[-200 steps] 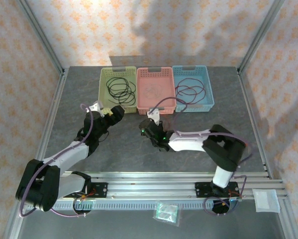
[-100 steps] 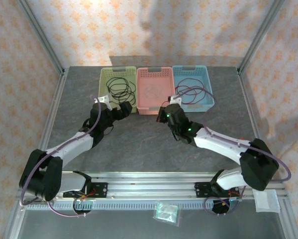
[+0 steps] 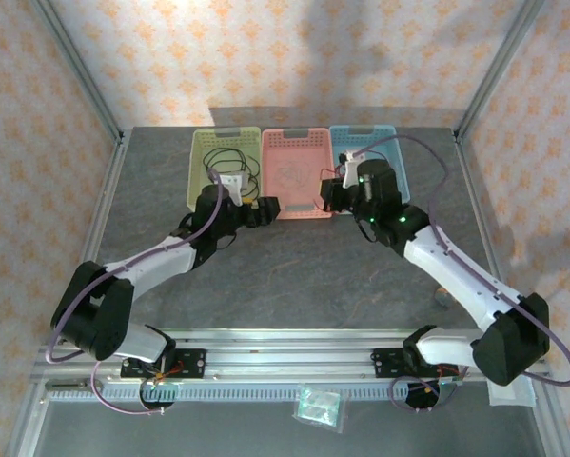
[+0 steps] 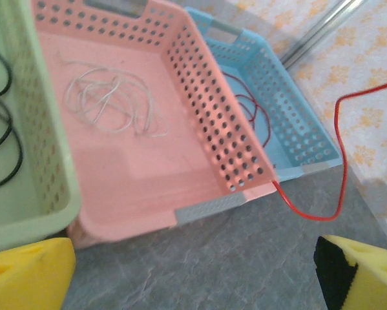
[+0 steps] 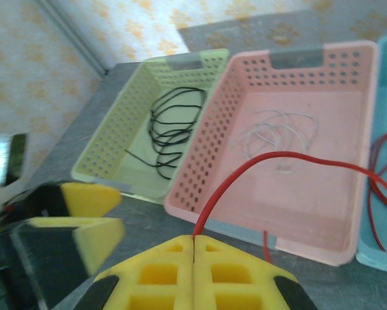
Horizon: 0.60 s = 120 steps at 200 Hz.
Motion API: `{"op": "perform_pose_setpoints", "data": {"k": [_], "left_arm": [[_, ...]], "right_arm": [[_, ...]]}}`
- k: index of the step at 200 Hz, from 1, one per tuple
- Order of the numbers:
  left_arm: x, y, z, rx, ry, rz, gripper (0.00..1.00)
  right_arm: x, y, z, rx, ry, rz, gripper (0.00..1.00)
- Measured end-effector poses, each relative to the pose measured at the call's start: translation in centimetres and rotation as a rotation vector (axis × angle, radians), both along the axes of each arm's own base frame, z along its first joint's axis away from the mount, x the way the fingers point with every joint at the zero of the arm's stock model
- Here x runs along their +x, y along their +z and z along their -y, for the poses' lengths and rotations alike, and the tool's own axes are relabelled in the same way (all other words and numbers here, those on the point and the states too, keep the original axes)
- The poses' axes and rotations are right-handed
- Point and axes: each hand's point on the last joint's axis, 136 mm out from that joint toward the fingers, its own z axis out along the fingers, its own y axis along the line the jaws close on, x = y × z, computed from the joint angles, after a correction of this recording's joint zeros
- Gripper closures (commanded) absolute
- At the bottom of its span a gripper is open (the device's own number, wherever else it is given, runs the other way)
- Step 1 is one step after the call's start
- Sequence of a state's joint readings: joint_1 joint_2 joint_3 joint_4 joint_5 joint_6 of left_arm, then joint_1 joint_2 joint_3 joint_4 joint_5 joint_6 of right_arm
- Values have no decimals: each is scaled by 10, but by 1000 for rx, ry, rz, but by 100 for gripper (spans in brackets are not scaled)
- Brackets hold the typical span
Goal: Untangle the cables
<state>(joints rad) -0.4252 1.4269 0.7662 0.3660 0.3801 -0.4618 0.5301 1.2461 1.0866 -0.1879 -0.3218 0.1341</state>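
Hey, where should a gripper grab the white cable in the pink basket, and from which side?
Take the white cable where its loops cross near the middle, coming straight down: it lies flat on the floor of the pink basket, whose walls likely block a sideways approach.

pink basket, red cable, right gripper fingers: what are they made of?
Pink basket: moulded plastic by the look, matte, perforated walls.
Red cable: thin, smooth sheath, likely plastic insulation; curves freely.
Right gripper fingers: yellow, matte, probably foam or soft rubber, with hollow cells.
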Motion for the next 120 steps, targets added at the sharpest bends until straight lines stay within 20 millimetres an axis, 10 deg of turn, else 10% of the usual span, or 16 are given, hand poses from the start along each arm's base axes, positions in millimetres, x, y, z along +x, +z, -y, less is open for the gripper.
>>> {"op": "perform_pose_setpoints", "data": {"k": [58, 120], "left_arm": [[19, 56, 27, -28, -76, 128, 4], [62, 62, 51, -63, -33, 120, 1]], "right_arm": [[-7, 38, -2, -4, 134, 52, 100], [19, 68, 35, -24, -27, 127, 100]]}}
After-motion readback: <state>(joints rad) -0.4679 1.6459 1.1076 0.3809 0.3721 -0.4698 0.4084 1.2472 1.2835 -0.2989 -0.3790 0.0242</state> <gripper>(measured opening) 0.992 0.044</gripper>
